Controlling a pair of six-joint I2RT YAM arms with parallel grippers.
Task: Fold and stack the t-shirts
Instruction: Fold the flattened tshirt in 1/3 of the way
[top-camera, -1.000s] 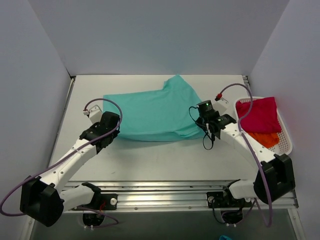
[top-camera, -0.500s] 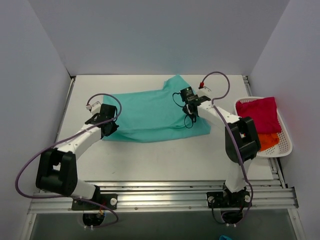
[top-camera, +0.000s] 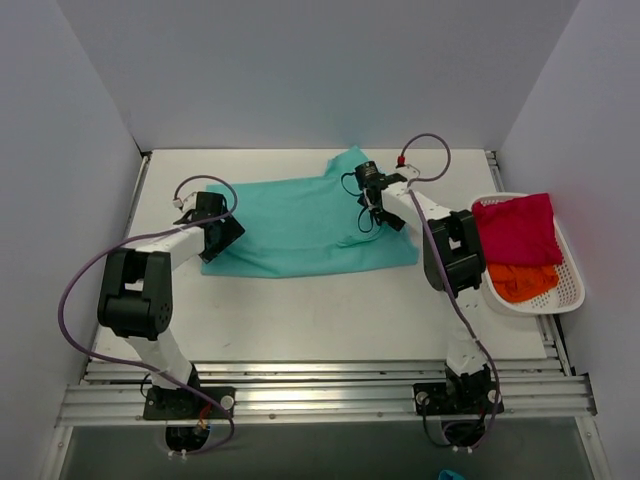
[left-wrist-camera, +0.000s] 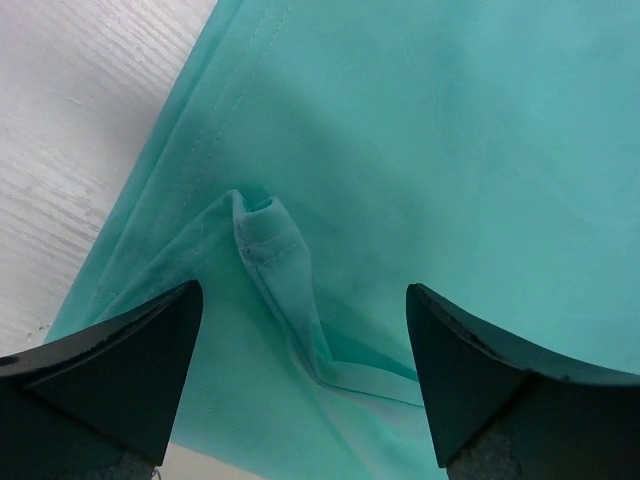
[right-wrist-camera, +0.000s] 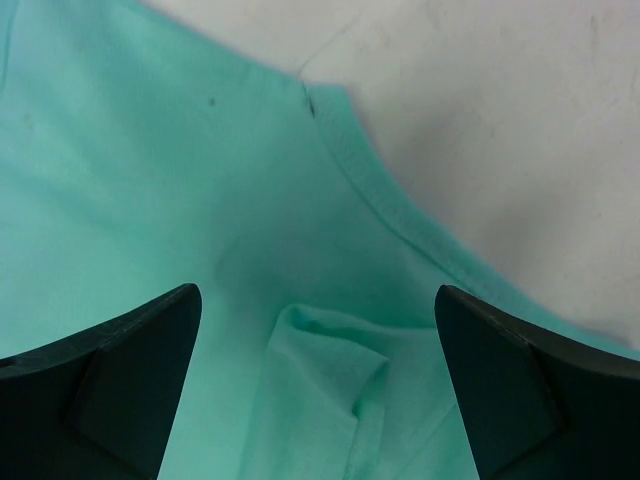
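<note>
Two arms rise from the metal rail (top-camera: 300, 395) at the near edge of the table (top-camera: 300, 310) and reach away over its white top. At the right side, the white mesh basket (top-camera: 573, 288) holds the orange t-shirt (top-camera: 520, 282) at its nearer end. The crimson-pink t-shirt (top-camera: 515, 228) is bunched just behind it, touching it.

Farther in, the teal t-shirt (top-camera: 300, 225) lies spread flat across the middle of the table, well apart from the basket. One part of it points toward the back wall.

The left gripper (top-camera: 226, 231) is at the shirt's left edge. In its wrist view the dark fingers (left-wrist-camera: 130, 360) stand wide apart and clasp nothing. Teal cloth lies beneath the gap, with a small raised pucker (left-wrist-camera: 270, 245) in it, and a stitched hem runs alongside bare table.

The right gripper (top-camera: 372, 200) is farther back, over the shirt's right part. Its jaws are likewise spread with nothing between them. The right wrist view shows the ribbed neckline (right-wrist-camera: 385, 200) curving against the tabletop and a soft crease (right-wrist-camera: 330, 350) in the cloth below the gap.

Whether either gripper's fingertips touch the cloth cannot be told.
</note>
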